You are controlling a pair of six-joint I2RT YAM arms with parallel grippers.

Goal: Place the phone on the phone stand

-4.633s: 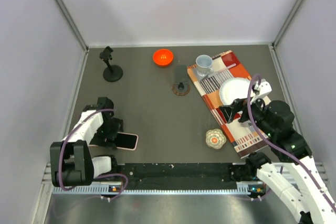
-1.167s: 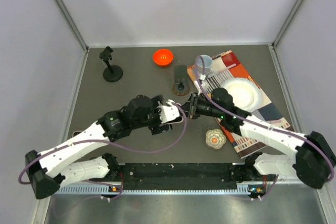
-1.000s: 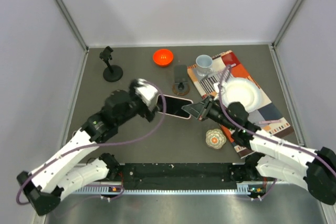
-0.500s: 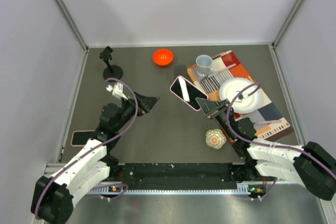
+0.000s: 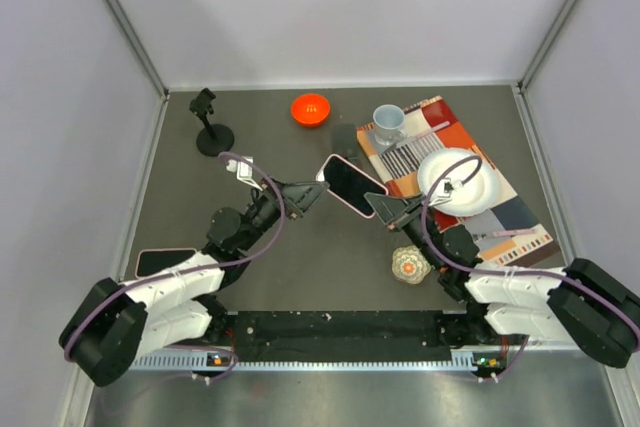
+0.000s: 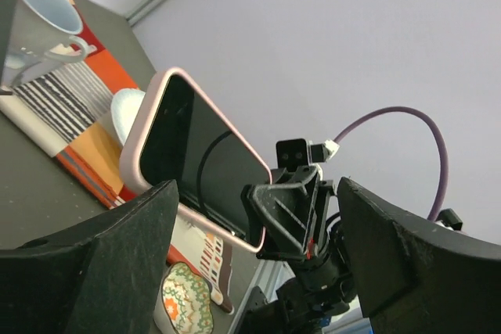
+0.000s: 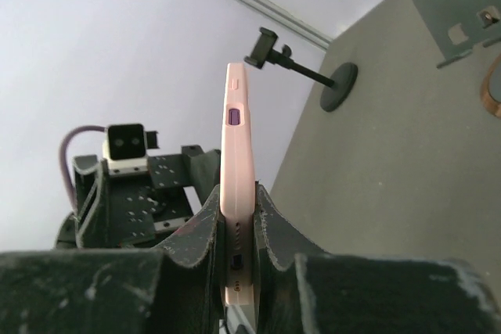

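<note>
The phone [image 5: 352,185], dark-screened in a pink case, is held up off the table by its lower end, with my right gripper [image 5: 386,209] shut on it. In the right wrist view the phone [image 7: 237,131] stands edge-on between that gripper's [image 7: 237,193] pads. My left gripper [image 5: 310,193] stands open just left of the phone's free end, not touching it. From the left wrist, the phone [image 6: 188,154] shows beyond that gripper's [image 6: 257,193] wide-apart fingers. A black clamp-headed phone stand [image 5: 210,127] on a round base stands at the far left, also in the right wrist view [image 7: 270,41].
A grey tilted plate on a brown round base [image 7: 458,5] sits mid-table. On the table are a red bowl [image 5: 311,108] and a patterned mat [image 5: 500,217] carrying a cup [image 5: 388,120] and white plate [image 5: 455,175]. A patterned round piece [image 5: 410,264] and a dark flat slab [image 5: 165,262] lie near the front.
My left gripper let go of the phone, drew back to the left, then came in close to its free end again. My right gripper closed on the phone.
</note>
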